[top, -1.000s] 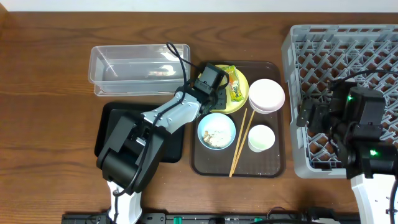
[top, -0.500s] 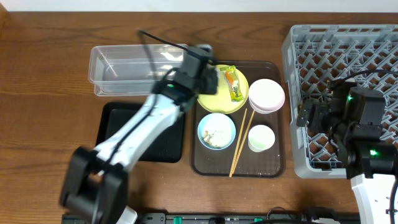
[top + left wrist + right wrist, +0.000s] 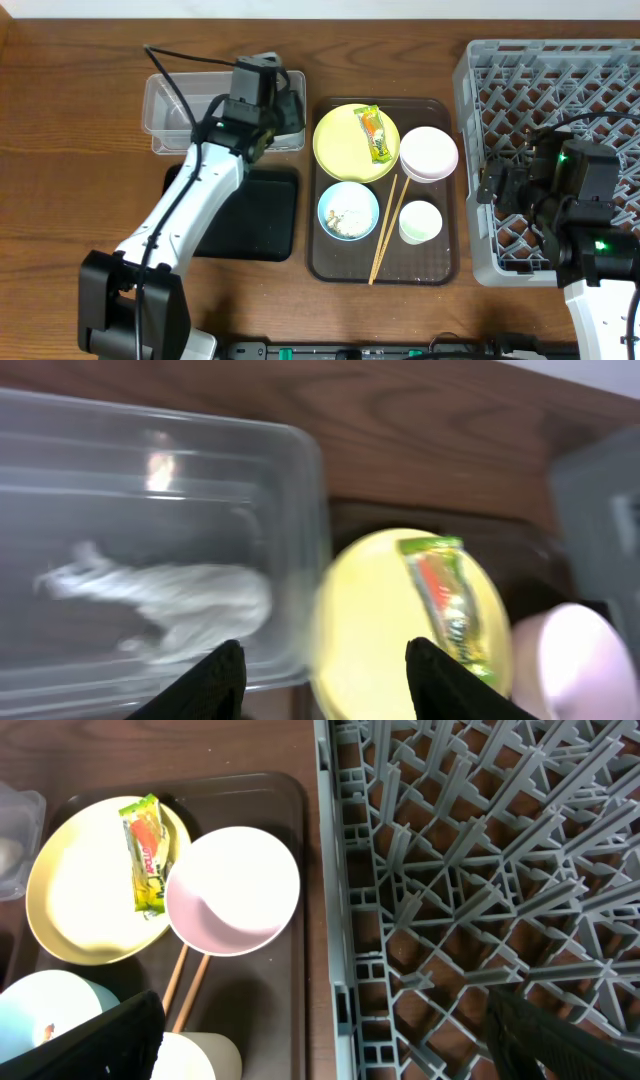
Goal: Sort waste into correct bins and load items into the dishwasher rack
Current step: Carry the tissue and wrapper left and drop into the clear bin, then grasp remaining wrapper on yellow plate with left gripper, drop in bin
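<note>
My left gripper [image 3: 278, 112] [image 3: 325, 660] hangs open over the right end of the clear tub [image 3: 200, 110] [image 3: 150, 470], nothing between its fingers. A white crumpled scrap [image 3: 190, 605] lies inside that tub. The black tray [image 3: 250, 215] sits just in front of it. The snack wrapper [image 3: 377, 135] [image 3: 445, 600] [image 3: 145, 855] rests on the pale yellow plate [image 3: 345, 150] [image 3: 380, 630] [image 3: 80, 900]. My right gripper [image 3: 490, 185] [image 3: 325, 1020] stands wide open and empty at the left edge of the grey dishwasher rack [image 3: 560, 90] [image 3: 450, 870].
On the dark brown serving tray [image 3: 440, 265] stand the white-pink bowl [image 3: 429, 153] [image 3: 232, 890], a light blue bowl [image 3: 348, 210] holding food grains, the white cup [image 3: 420, 222] [image 3: 195, 1060] and two chopsticks [image 3: 385, 230] [image 3: 185, 990].
The left arm swung from over the yellow plate leftward to the clear tub's right end, and its jaws opened. The right arm has not moved.
</note>
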